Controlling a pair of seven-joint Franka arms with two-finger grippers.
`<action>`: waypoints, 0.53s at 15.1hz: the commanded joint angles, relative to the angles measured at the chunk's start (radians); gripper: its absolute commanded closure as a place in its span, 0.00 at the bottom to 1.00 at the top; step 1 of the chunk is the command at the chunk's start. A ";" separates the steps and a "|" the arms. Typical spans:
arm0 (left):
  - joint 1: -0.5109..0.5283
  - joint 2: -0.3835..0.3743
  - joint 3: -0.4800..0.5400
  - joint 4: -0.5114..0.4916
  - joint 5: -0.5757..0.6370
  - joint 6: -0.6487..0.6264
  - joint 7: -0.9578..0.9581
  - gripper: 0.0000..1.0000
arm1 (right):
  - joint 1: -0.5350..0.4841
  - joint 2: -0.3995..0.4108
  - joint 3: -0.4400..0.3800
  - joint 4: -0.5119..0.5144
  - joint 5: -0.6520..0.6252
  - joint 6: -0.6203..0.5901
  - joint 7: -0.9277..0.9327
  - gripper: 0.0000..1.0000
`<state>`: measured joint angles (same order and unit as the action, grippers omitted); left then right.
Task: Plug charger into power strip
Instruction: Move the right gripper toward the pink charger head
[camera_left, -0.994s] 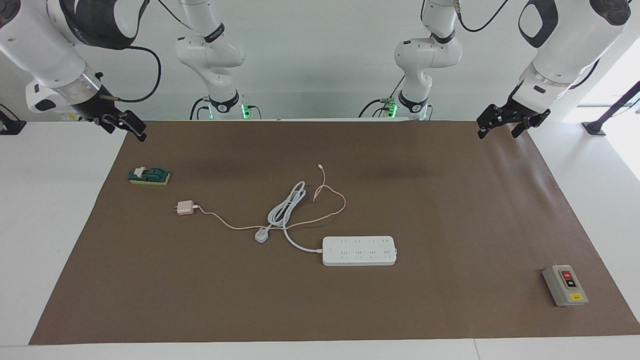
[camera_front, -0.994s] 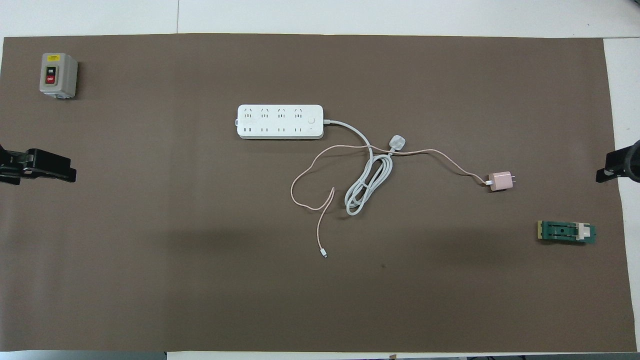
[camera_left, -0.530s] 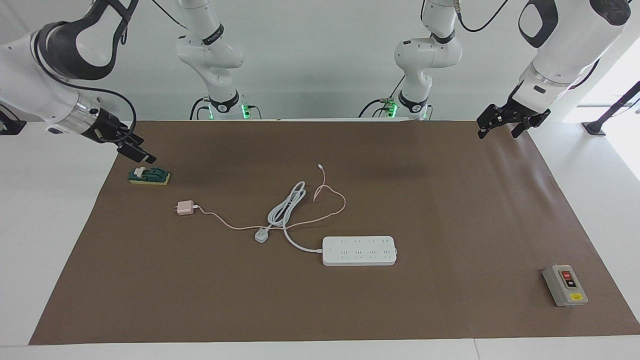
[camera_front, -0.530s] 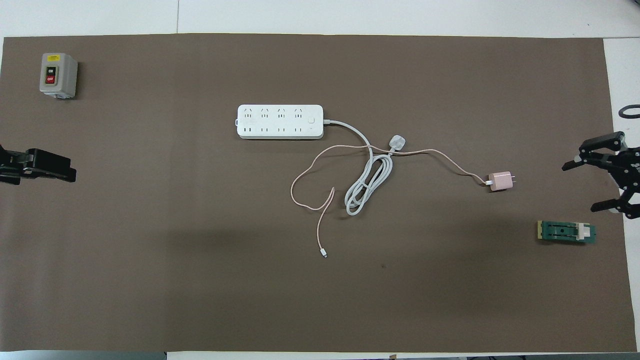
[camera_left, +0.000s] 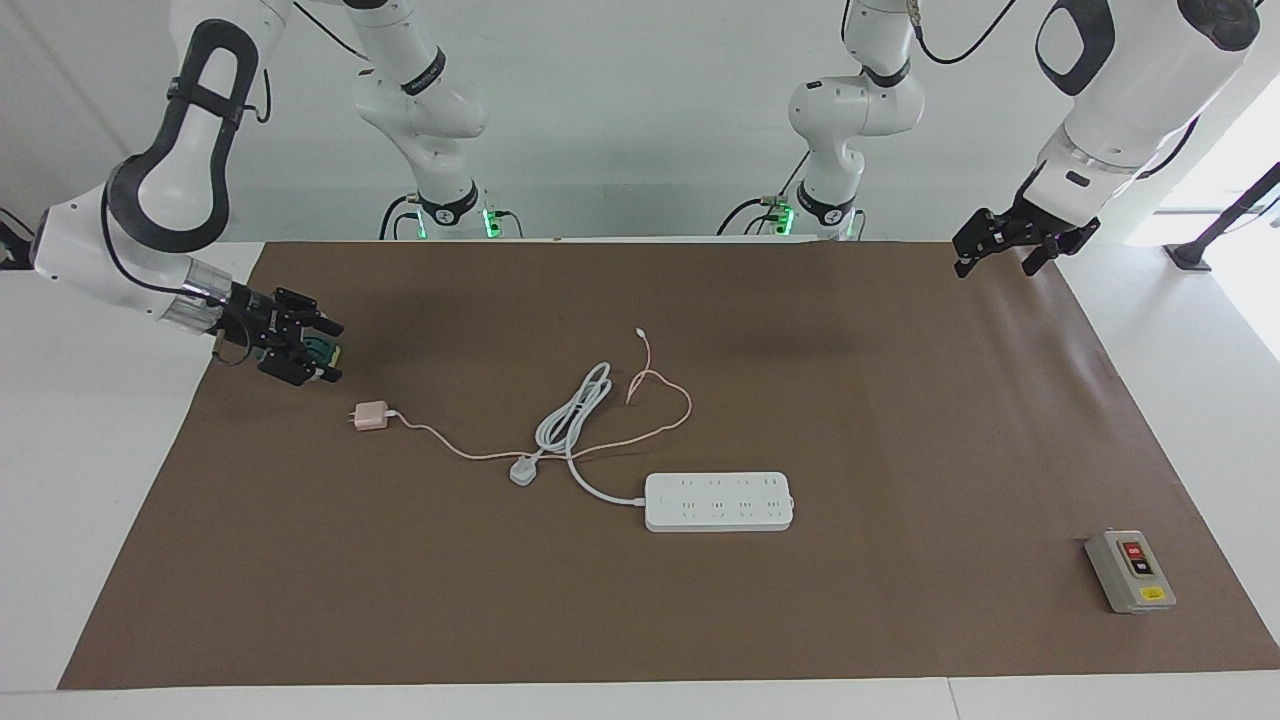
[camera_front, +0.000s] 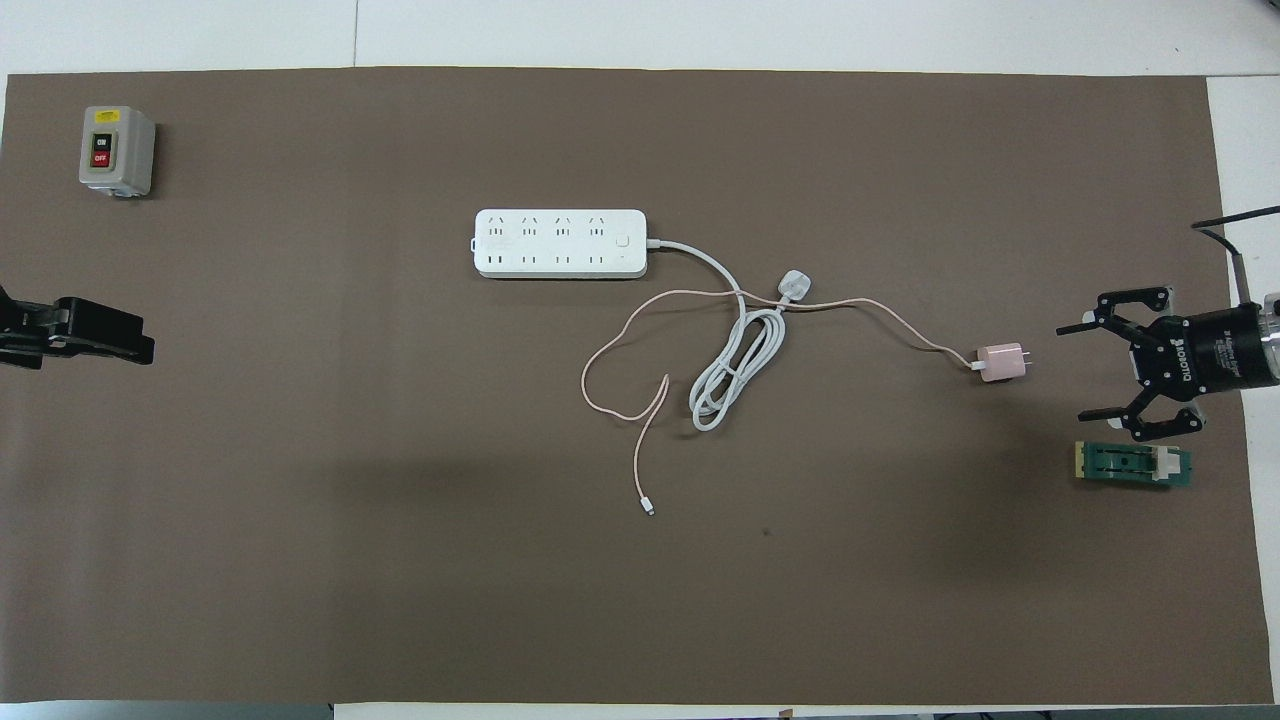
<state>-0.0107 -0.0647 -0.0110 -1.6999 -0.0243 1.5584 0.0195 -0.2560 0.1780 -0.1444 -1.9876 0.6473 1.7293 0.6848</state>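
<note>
The right gripper (camera_left: 325, 350) has come down and in from the table's edge since a second ago. Back then it hung high over the bare white table at the right arm's end; now it is low over the brown mat (camera_left: 900, 420), with its jaws spread wide and holding nothing. In the facing view it partly covers the small green block (camera_front: 1133, 464); in the overhead view it sits between that block and the charger (camera_left: 369, 415), its open fingers pointing toward the charger but well short of it.

The left gripper (camera_left: 1010, 245) has not moved: it waits over the middle of the mat's edge at the left arm's end, jaws spread and empty.

Nothing on the mat has shifted. The charger lies flat toward the right arm's end of the table, prongs pointing away from the middle. Its thin pink cable (camera_left: 670, 385) runs toward the middle, crosses the white plug (camera_left: 523, 470) and the coiled white cord (camera_left: 575, 410), and ends in a loose loop nearer to the robots. The power strip (camera_left: 719, 501) lies near the middle of the mat, farther from the robots than the coil, with no plug in its sockets. The grey switch box (camera_left: 1130, 571) stands at the left arm's end, farther from the robots than the power strip.
</note>
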 joint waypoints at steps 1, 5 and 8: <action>-0.014 -0.029 0.005 -0.040 0.015 0.029 -0.020 0.00 | -0.029 0.086 0.008 -0.003 0.095 0.058 0.001 0.00; -0.014 -0.030 0.005 -0.041 0.015 0.025 -0.020 0.00 | -0.011 0.159 0.009 -0.004 0.109 0.075 -0.036 0.00; -0.025 -0.029 0.003 -0.038 0.015 0.029 -0.029 0.00 | -0.011 0.199 0.009 0.001 0.147 0.099 -0.082 0.00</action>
<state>-0.0135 -0.0647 -0.0121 -1.6999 -0.0243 1.5591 0.0169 -0.2649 0.3557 -0.1362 -1.9937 0.7463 1.8113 0.6461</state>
